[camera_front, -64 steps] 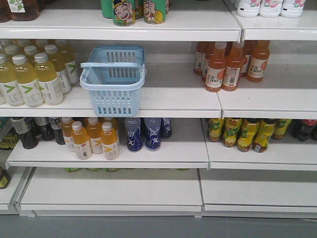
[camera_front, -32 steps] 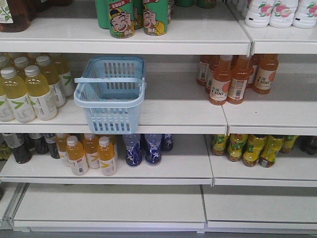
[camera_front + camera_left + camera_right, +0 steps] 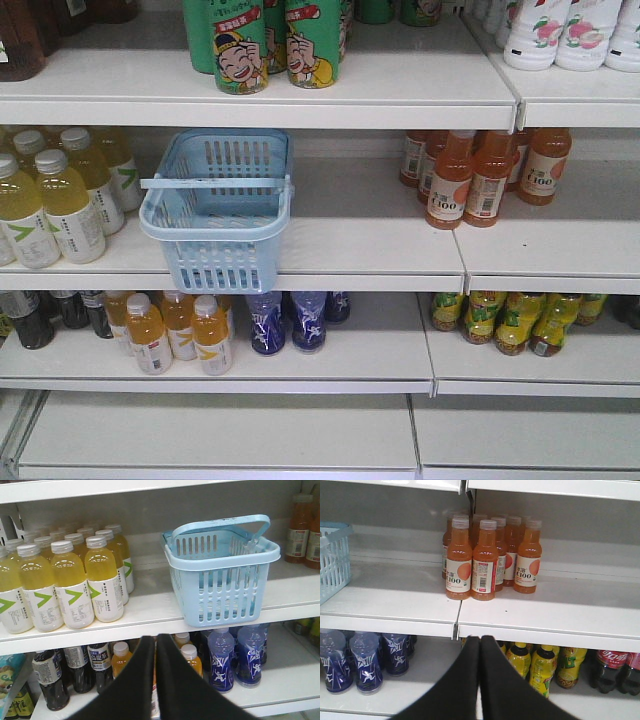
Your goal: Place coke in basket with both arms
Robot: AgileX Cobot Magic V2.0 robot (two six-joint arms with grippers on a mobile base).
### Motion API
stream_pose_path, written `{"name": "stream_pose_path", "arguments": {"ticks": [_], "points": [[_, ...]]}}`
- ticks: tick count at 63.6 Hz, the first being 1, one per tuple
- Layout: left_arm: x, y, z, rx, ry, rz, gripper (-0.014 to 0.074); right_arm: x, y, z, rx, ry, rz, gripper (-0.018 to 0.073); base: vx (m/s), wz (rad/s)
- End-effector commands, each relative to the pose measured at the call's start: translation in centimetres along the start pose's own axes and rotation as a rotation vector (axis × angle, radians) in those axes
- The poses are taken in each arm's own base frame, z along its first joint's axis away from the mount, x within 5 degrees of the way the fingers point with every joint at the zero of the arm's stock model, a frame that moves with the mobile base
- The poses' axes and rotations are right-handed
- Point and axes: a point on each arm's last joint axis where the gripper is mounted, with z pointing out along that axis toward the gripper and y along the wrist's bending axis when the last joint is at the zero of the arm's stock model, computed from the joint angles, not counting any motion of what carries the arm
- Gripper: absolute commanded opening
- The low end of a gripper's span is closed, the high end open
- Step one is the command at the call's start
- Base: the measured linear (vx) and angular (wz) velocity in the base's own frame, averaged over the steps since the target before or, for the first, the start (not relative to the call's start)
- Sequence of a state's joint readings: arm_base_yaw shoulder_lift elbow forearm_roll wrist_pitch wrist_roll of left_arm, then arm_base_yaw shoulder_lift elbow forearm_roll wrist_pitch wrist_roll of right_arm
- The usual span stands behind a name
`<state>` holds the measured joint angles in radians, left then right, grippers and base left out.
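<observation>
I read "C100" in dark letters on the white labels of the orange bottles (image 3: 484, 562), which stand right of the basket (image 3: 216, 262) on the same shelf. The finer print beside it is too small for me to read. One shelf below the basket and far to its right, dark bottles (image 3: 609, 667) carry red labels with white Coca-Cola script, only partly in view. Left of the basket, the yellow bottles (image 3: 70, 587) show a green V-like mark, and their small print is unreadable. Above the basket, the green cans (image 3: 240, 45) bear a red band of characters I cannot make out.
</observation>
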<state>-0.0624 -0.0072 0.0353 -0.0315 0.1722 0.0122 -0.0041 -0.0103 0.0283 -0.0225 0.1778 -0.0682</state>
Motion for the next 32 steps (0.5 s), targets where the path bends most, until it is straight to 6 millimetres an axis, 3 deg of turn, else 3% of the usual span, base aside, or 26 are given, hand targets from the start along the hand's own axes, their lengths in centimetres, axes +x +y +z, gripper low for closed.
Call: {"name": "stream_pose_path", "arguments": {"ticks": [1,32], "points": [[-1.85,-0.04,-0.45,0.005,-0.125,-0.019,-0.0006,-0.44,-0.05,-0.07,0.010,-0.075,-0.013,-0.0010,0.04,0.00],[-1.85,-0.04,-0.45,0.005,-0.125,-0.019,-0.0006,-0.44,-0.05,-0.07,0.010,-0.075,-0.013,-0.0010,-0.01,-0.01]]}}
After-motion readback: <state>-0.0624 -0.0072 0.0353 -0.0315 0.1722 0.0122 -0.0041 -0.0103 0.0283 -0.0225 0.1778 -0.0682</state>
